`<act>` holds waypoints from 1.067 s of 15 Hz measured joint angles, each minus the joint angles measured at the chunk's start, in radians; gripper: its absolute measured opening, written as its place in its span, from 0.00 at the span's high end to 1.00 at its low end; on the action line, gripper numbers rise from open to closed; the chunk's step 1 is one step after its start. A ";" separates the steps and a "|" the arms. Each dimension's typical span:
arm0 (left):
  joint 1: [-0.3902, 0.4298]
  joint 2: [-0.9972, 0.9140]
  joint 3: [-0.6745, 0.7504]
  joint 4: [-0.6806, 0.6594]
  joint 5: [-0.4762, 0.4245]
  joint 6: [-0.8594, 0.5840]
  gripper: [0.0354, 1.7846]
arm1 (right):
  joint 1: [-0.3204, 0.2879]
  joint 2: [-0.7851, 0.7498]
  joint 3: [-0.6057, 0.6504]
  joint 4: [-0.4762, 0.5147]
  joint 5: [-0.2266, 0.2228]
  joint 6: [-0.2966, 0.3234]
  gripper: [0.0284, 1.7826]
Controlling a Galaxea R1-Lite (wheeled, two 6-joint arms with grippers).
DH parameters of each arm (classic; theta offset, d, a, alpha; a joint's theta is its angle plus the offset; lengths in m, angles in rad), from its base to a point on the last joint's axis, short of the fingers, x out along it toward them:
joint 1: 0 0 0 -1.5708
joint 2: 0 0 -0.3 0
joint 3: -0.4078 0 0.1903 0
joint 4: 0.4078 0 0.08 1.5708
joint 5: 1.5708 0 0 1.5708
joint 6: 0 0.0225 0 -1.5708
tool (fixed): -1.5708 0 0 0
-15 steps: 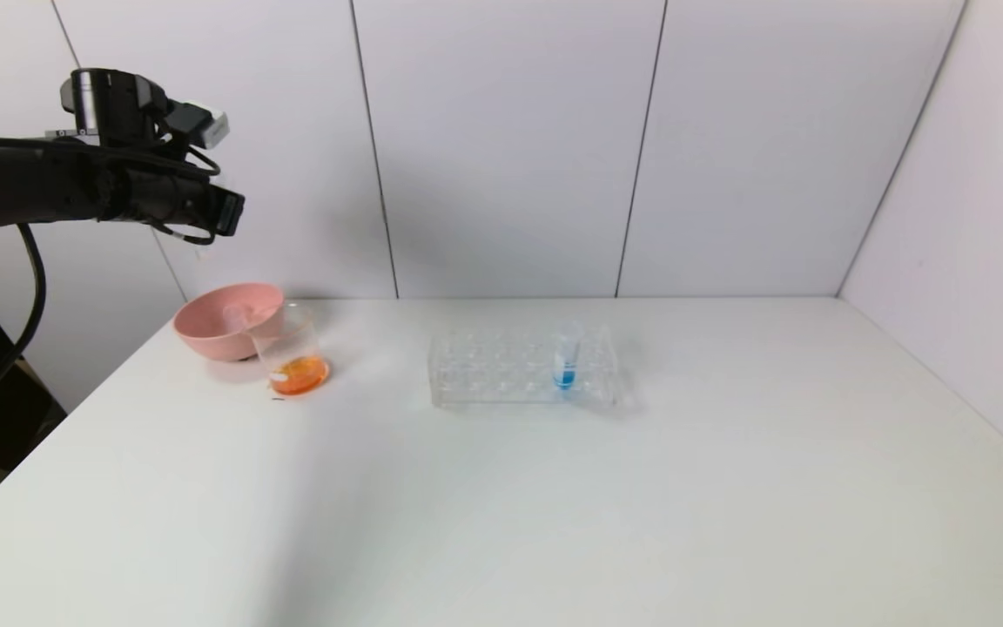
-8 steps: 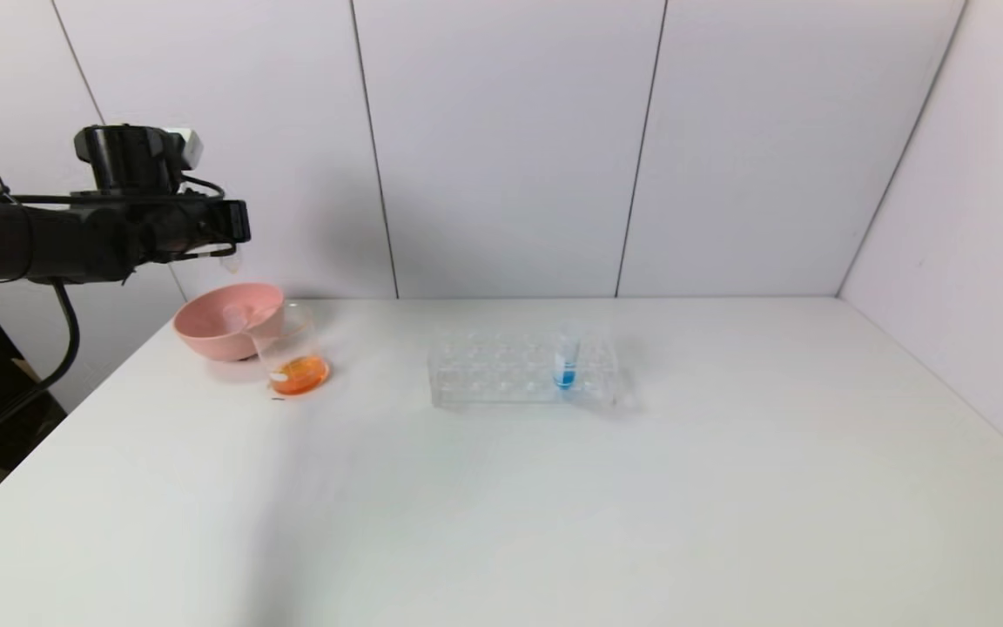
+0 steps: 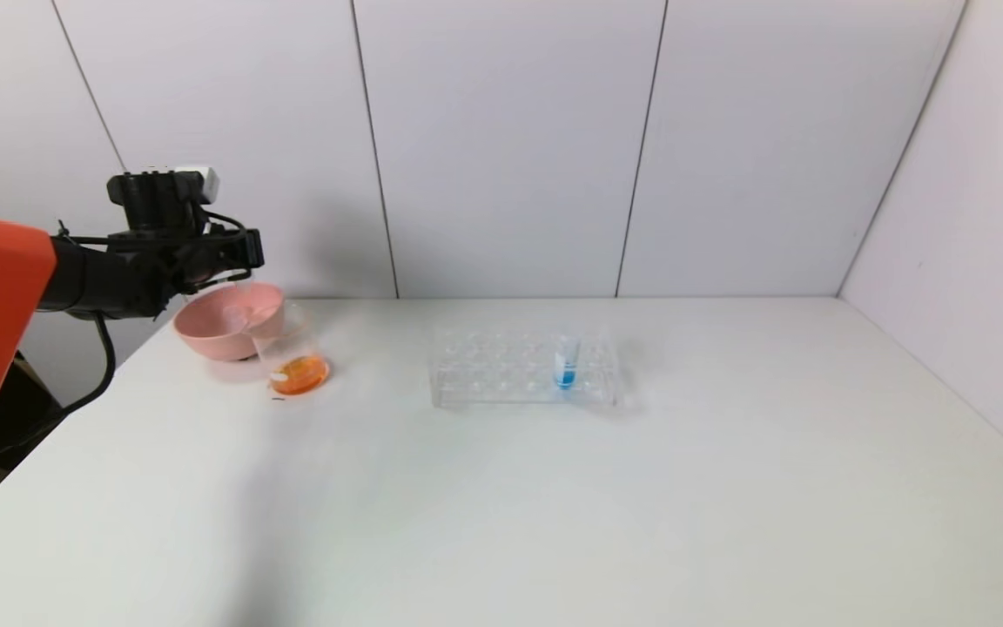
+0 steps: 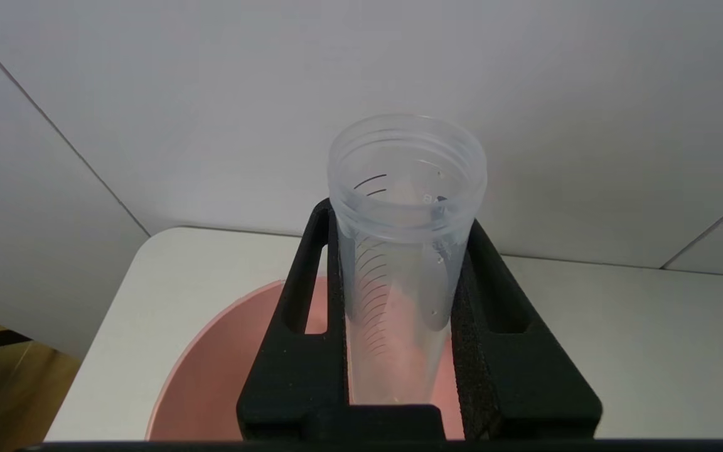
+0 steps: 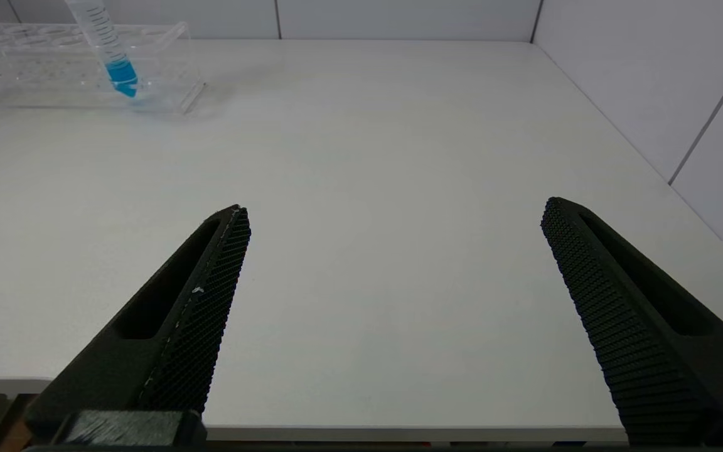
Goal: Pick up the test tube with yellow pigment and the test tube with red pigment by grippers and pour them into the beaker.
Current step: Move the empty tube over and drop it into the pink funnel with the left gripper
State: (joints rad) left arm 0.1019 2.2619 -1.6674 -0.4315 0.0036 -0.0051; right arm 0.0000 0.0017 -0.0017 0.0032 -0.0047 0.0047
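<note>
Above white table's pink bowl (image 3: 225, 320), left gripper (image 4: 399, 276) jaws clamp empty tube (image 4: 402, 251) upright, mouth up.

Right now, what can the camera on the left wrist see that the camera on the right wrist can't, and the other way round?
Only the left wrist view shows the left gripper shut on an empty test tube, above the pink bowl. Only the right wrist view shows the open right gripper, well above the table's near edge, the clear tube rack and the test tube with blue liquid. Both show the white table and the grey wall panels.
</note>
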 joint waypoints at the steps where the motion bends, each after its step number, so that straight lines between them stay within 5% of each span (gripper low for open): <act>1: 0.000 0.012 0.001 -0.002 0.001 0.001 0.75 | 0.000 0.000 0.000 0.000 0.000 0.000 0.05; 11: 0.025 0.061 0.024 -0.039 0.017 0.004 0.74 | 0.000 0.000 0.000 0.000 0.000 0.000 0.05; 14: 0.031 0.060 0.022 -0.031 0.016 0.004 0.64 | 0.000 0.000 0.000 0.000 0.000 0.000 0.05; 16: 0.033 0.057 0.021 -0.031 0.016 0.004 0.49 | 0.000 0.000 0.000 0.000 0.000 0.000 0.05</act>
State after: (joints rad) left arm 0.1345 2.3194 -1.6462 -0.4623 0.0196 -0.0013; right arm 0.0000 0.0017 -0.0017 0.0032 -0.0047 0.0047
